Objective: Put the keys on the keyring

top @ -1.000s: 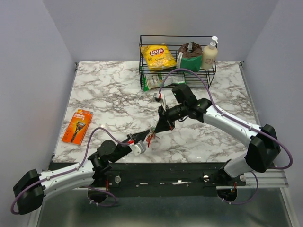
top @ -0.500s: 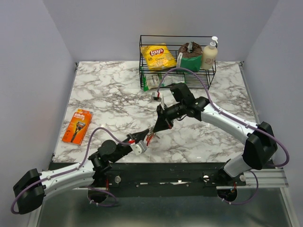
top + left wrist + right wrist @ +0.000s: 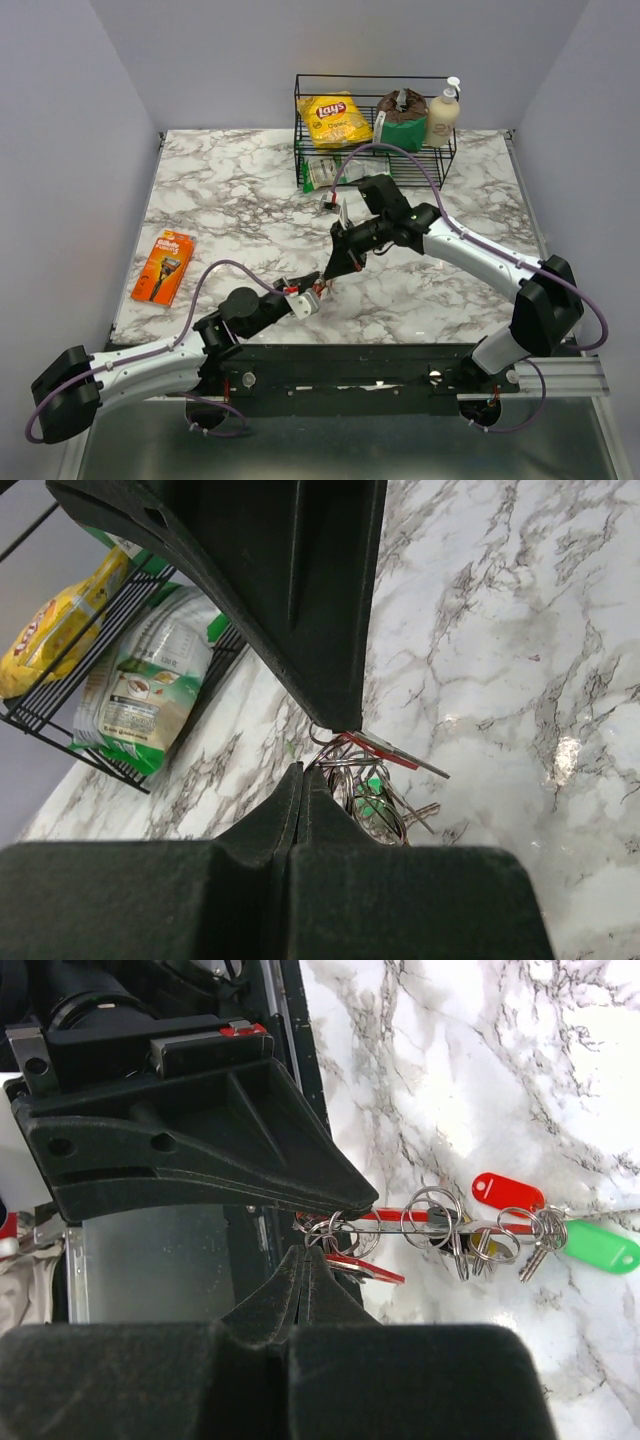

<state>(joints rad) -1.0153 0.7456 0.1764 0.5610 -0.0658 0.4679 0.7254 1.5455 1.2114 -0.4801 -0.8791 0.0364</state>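
Left arm is reaching further in; left gripper (image 3: 302, 772) is squeezing tight on the keyring (image 3: 335, 1228), right gripper (image 3: 305, 1252) just opposite is pinching it too, keys (image 3: 595, 1245) hanging above the marble table (image 3: 480, 1060). Needs steady counter-tension, splitting the coil gently

Rear wire rack (image 3: 375, 120), left razor pack (image 3: 163, 266); open tabletop (image 3: 230, 200) between.

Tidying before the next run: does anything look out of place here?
A green-and-white pouch sits on the wire rack's lower shelf, while the Lay's bag and pump bottle sit on the upper one.
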